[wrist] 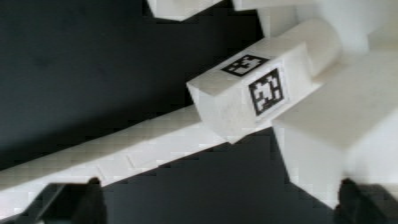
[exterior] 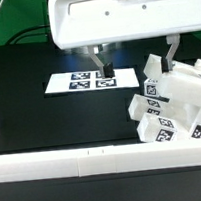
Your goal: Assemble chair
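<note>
I have the gripper [exterior: 137,54] hanging above the table with its jaws spread wide and nothing between them, roughly over the gap between the marker board [exterior: 91,80] and the heap of chair parts [exterior: 171,103]. That heap lies toward the exterior view's right, close to the front border rail [exterior: 95,161], and as far as I can tell several pieces are already joined. In the wrist view a tagged block [wrist: 263,85] sits ahead of the fingertips [wrist: 71,204], tilted and touching its neighbours. I judge the step in hand to be a later pick from the heap. To do it well I'd square the jaws across the block's narrower faces, descend straight, and close only once both fingers clear the neighbouring pieces, since a nudge could shift the pile.
</note>
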`<state>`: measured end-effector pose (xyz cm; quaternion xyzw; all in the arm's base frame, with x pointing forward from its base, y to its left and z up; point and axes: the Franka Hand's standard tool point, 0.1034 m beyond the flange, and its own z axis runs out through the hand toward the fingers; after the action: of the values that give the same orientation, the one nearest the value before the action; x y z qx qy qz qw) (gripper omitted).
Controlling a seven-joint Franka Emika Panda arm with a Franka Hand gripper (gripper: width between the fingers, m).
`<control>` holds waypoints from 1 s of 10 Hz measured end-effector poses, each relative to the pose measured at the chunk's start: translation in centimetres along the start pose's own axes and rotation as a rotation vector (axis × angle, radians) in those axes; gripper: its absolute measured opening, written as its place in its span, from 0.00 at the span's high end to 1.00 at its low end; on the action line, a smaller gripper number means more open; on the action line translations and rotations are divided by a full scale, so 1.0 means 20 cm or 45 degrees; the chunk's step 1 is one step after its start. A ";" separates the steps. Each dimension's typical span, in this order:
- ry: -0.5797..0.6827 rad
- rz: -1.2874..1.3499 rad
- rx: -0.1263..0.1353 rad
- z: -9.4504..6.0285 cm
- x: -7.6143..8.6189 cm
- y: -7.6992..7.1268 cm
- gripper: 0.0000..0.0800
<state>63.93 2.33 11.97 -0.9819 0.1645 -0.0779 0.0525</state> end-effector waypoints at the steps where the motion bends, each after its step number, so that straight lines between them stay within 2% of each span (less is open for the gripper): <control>1: 0.020 -0.002 -0.001 0.01 0.01 0.01 0.19; 5: 0.053 -0.013 -0.007 0.06 0.02 0.04 0.19; 10: 0.056 -0.016 -0.009 0.07 0.02 0.05 0.19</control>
<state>64.19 1.44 10.49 -0.9811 0.1598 -0.0991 0.0449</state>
